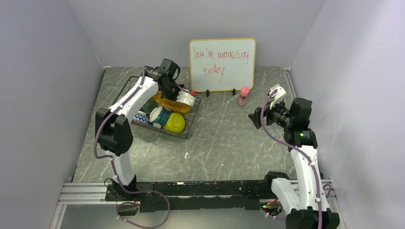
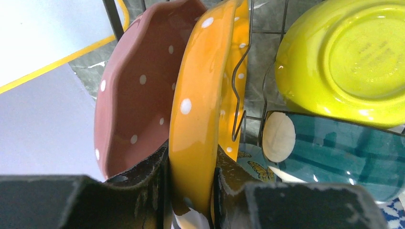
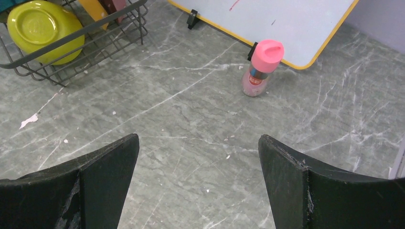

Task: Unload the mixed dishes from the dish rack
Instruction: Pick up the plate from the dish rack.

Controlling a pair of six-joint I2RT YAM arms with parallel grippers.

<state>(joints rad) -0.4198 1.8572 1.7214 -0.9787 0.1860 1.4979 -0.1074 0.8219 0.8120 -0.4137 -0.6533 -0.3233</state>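
Note:
The black wire dish rack (image 1: 192,117) stands at the back left. My left gripper (image 2: 191,162) is down inside it, shut on the rim of the upright orange-yellow plate (image 2: 200,105). The pink speckled plate (image 2: 138,95) stands right behind that plate. The yellow bowl (image 2: 348,57) lies upside down and the blue mug (image 2: 334,152) lies on its side beside it. The top view shows the yellow bowl (image 1: 174,122), the blue mug (image 1: 157,114) and a blue-patterned bowl (image 1: 142,118). My right gripper (image 3: 198,157) is open and empty over bare table, far right of the rack (image 3: 95,43).
A white board (image 1: 222,64) with red writing stands at the back centre. A small pink bottle (image 3: 261,67) stands in front of it, ahead of my right gripper. Grey walls close the table on three sides.

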